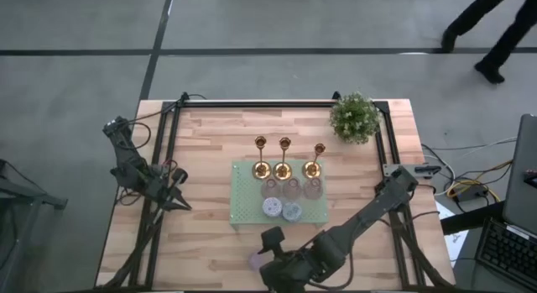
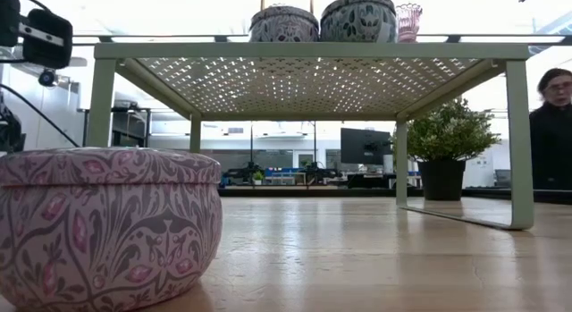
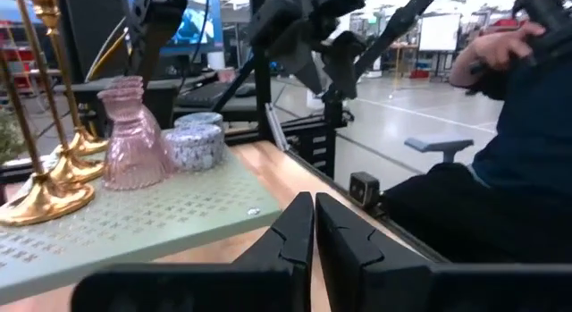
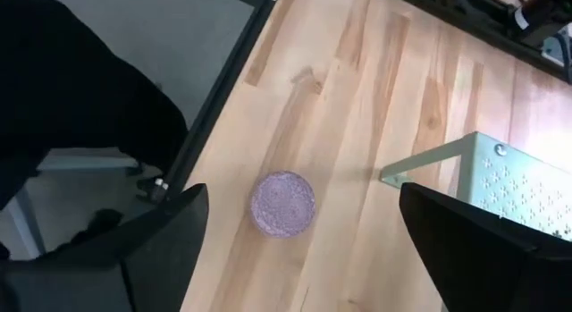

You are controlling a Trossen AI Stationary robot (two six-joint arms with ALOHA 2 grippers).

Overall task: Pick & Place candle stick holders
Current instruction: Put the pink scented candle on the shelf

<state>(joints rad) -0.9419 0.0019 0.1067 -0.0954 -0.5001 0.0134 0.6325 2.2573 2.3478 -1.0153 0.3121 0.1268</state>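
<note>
Item: purple patterned holder (image 4: 282, 202), squat and round, standing on the bare worktop (image 4: 375, 88), apart from the green perforated rack (image 4: 527, 191). Located between the spread fingers (image 4: 161, 249) of the right gripper (image 4: 308, 245) and below them, touching neither; seen large at the near edge in the low view (image 2: 107, 224), with nothing clamped on it. Fingers of the right gripper: released, spread wide, grasping nothing. Left gripper (image 3: 313, 236): off the left side of the rack, fingers clenched together on nothing, still moving. On the rack: three gold candlesticks (image 1: 284, 159) in a row, pink glass holders (image 3: 132, 138) just beside them, two round patterned holders (image 1: 281, 209) at the near edge, one bluish-white (image 3: 195, 144). Potted plant (image 1: 355, 117) at the far corner of the worktop, well apart. Person (image 2: 552, 133) seated beyond the worktop, not involved. Step in hand, by judgement: either a placing of the purple holder just completed, or an approach for a pick; not decidable from these views alone. Next move, if a pick: lower straight down until the fingers bracket the holder's sides, then close evenly on the round wall. If a placing: lift clear without nudging the holder, then turn to the next holder on the rack.
</note>
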